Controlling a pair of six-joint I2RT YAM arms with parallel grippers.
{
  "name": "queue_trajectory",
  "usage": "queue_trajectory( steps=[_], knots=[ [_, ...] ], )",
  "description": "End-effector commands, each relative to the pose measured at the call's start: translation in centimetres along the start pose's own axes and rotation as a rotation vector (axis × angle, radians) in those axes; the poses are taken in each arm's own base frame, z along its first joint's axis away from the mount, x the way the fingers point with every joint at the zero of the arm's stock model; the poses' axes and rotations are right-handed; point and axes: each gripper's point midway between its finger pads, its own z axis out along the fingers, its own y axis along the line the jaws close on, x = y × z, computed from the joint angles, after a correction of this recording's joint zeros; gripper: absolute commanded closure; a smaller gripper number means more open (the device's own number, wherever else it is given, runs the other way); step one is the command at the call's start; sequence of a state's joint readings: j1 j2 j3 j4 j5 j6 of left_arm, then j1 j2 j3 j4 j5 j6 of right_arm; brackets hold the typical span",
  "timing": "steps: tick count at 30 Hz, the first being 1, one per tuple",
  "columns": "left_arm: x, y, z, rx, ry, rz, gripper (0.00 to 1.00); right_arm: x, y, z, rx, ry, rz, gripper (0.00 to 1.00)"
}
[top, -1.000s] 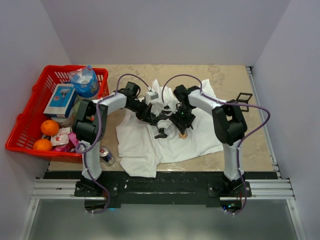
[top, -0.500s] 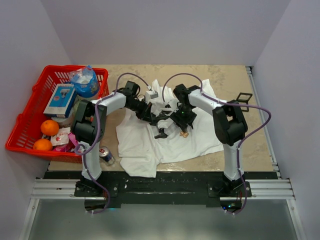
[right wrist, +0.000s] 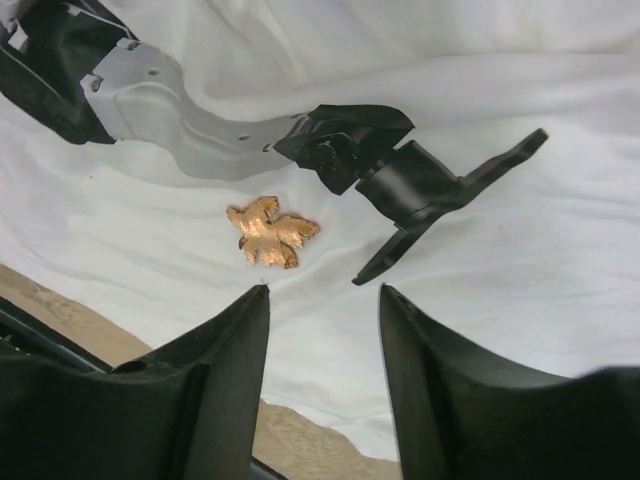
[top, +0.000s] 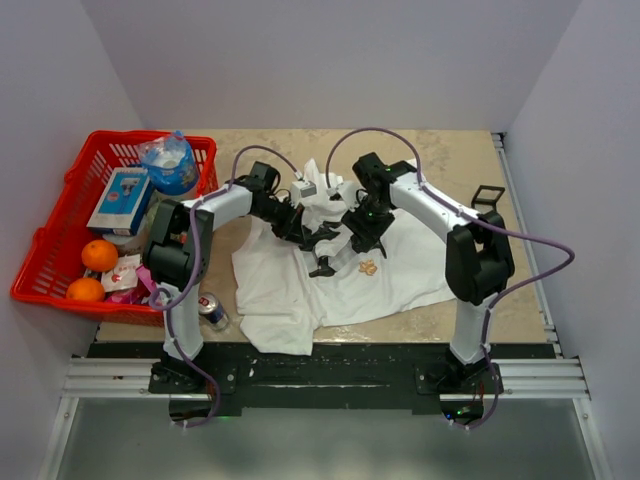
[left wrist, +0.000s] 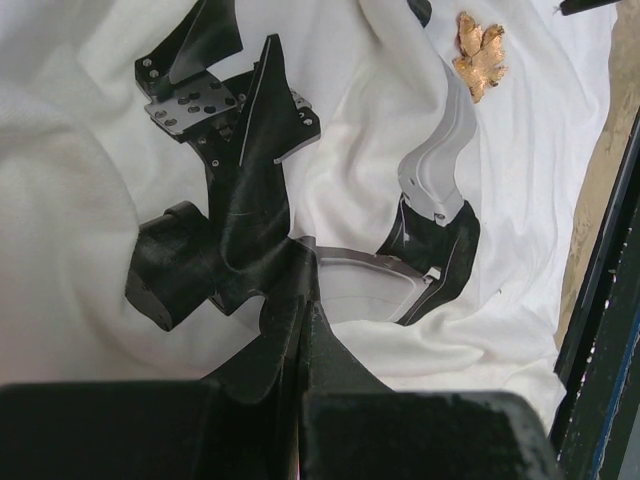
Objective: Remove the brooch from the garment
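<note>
The garment (top: 280,290) is a white T-shirt with black print, lying crumpled on the table. The brooch (top: 368,267) is a small tan-orange flower-like piece lying on the cloth. My right gripper (top: 353,246) hovers just behind it, open, with nothing between its fingers. In the right wrist view the brooch (right wrist: 270,232) lies just beyond the left fingertip (right wrist: 250,310) of the gripper (right wrist: 323,290). My left gripper (top: 322,243) is shut, its tips down on the printed cloth (left wrist: 520,200). In the left wrist view the gripper (left wrist: 303,325) shows no fold between its fingers, and the brooch (left wrist: 479,55) is at the top right.
A red basket (top: 45,270) at the left holds two oranges (top: 98,255), a box and a water bottle. A drink can (top: 212,311) lies by the shirt's near left corner. A small black frame (top: 488,197) sits at the right. Walls close in on both sides.
My right gripper has drawn back and up from over the brooch, which now lies uncovered on the shirt; the right arm's elbow swung right. The left arm has not moved.
</note>
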State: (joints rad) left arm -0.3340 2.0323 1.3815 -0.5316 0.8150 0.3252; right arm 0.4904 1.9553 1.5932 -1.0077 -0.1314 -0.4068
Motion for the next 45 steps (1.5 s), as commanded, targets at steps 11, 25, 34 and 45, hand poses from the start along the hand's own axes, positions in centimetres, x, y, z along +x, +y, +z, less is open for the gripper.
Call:
queue_trajectory(
  steps=[11,25,34,45],
  knots=[
    [-6.1,-1.8,-3.8,-0.025,-0.140,0.135,0.99,-0.5,0.6,-0.8,0.014,-0.236,-0.333,0.77],
    [-5.5,-2.7,-5.9,-0.061,-0.132,0.153,0.91,1.1,1.8,2.7,-0.037,-0.192,-0.407,0.74],
    [-5.0,-2.9,-5.9,-0.069,-0.137,0.134,0.89,2.0,2.3,3.2,-0.042,-0.171,-0.445,0.70],
    [-5.1,-2.6,-5.9,-0.079,-0.136,0.139,0.88,1.8,2.9,4.1,-0.046,-0.152,-0.449,0.86]
  ],
)
